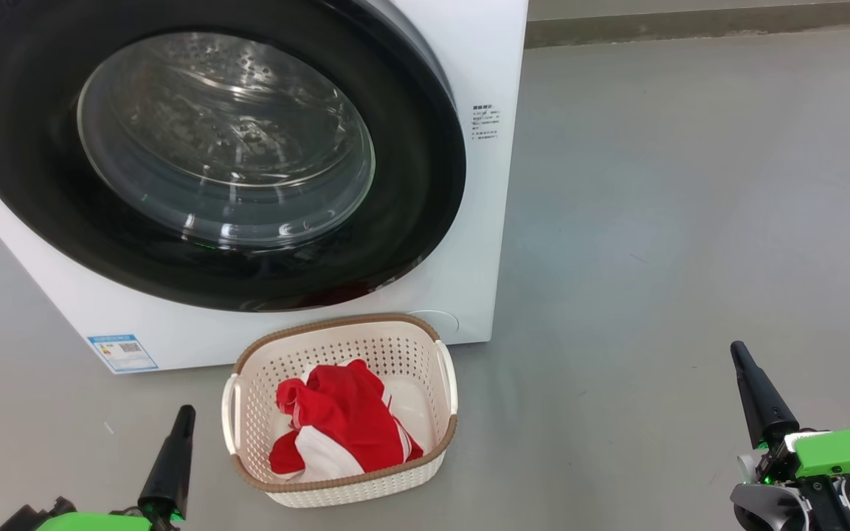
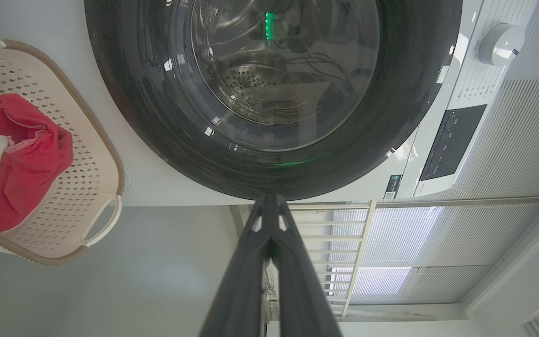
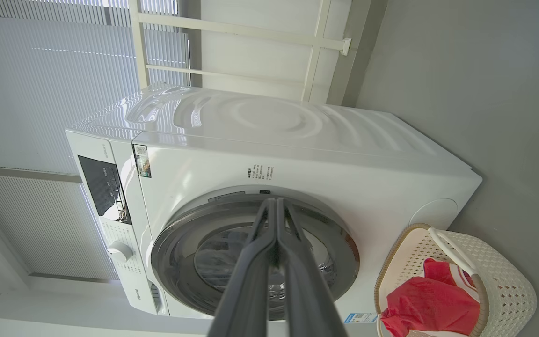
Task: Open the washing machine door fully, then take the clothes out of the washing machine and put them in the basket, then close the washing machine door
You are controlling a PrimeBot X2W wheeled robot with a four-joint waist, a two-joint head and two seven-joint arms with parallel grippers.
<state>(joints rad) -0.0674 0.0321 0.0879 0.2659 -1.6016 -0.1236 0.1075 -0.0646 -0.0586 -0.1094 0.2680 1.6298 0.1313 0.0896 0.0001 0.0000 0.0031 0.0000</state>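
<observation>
The white washing machine [image 1: 462, 66] stands at the upper left with its black-rimmed door [image 1: 19, 147] shut flat against the front; steel drum shows through the glass. The same door [image 2: 148, 117] appears in the left wrist view and the door [image 3: 176, 243] in the right wrist view. In front of it the cream basket [image 1: 344, 332] holds the red and white clothes [image 1: 347, 420]. My left gripper [image 1: 184, 410] is shut and empty, low left of the basket. My right gripper [image 1: 736, 348] is shut and empty, far right over bare floor.
Grey floor [image 1: 690, 184] stretches right of the machine to a wall base at the top. A blue label [image 1: 122, 352] sits low on the machine's front. The wrist views show window blinds [image 3: 40, 93] and a white railing behind the machine.
</observation>
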